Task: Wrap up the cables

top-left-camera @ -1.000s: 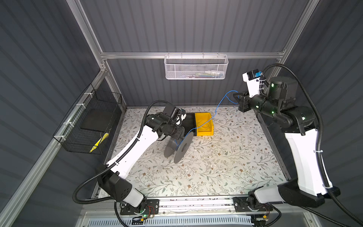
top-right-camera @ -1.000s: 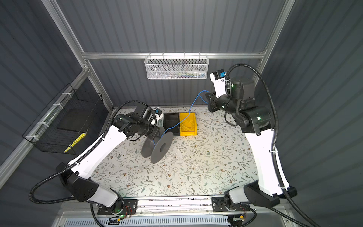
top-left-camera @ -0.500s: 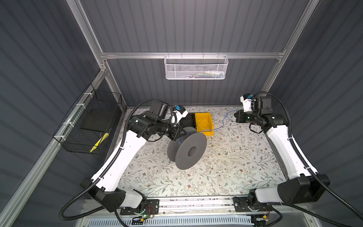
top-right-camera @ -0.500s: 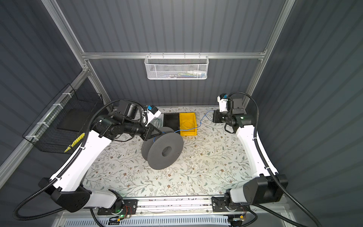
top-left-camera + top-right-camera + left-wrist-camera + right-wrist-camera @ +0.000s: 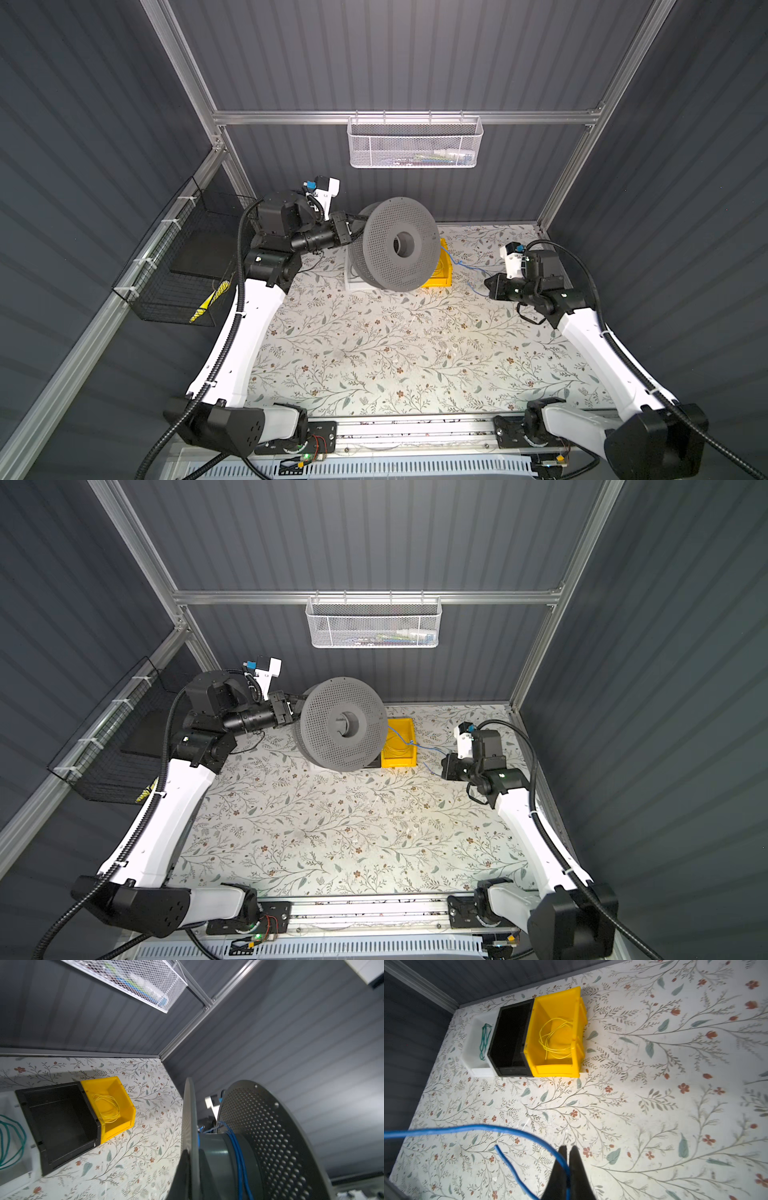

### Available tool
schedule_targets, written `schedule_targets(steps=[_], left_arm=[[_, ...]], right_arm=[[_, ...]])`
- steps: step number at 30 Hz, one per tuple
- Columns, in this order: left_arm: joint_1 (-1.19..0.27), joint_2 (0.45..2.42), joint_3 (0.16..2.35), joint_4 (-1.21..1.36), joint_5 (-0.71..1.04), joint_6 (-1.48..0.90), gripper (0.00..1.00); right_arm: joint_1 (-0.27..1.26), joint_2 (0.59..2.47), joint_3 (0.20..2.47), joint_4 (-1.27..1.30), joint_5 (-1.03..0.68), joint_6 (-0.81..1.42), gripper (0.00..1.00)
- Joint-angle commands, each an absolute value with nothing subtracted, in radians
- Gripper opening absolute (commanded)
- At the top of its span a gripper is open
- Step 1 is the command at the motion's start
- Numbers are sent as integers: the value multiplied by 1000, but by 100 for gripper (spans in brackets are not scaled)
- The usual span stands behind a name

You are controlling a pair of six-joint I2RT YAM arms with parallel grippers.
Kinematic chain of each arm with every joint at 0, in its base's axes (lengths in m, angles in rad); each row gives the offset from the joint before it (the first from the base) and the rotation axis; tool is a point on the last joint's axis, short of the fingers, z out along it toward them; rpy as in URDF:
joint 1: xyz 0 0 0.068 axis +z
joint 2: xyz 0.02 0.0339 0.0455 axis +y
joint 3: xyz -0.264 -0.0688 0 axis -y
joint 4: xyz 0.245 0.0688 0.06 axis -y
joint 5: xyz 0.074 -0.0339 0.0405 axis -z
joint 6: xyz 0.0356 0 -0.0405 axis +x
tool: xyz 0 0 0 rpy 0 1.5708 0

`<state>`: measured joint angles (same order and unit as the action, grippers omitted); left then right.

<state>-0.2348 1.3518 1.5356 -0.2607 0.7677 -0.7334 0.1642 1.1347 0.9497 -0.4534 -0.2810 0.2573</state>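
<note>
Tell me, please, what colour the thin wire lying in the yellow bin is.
Yellow; the wire shows best in the right wrist view.

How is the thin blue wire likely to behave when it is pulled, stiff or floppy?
Probably floppy yet springy: the blue wire arcs in loose curves from the shut right gripper instead of hanging straight. It is likely very light, being so thin. It probably bends easily, judging by the tight turns around the core of the spool.
</note>
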Motion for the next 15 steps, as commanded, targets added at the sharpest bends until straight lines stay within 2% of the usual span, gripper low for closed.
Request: schedule_targets(steps=[1, 4, 9, 15], left_arm=[[-218, 1337, 1564, 5, 690, -957, 0], [-219, 1321, 1623, -169, 508, -824, 0], [-231, 1290, 1622, -299, 206, -696, 0], [-339, 1313, 1629, -396, -66, -525, 0]], right_arm=[[216, 1126, 910, -464, -254, 306, 0], [342, 1083, 902, -453, -261, 340, 0], [594, 1055, 947, -438, -325, 442, 0], [858, 1097, 1176, -522, -366, 476, 0]])
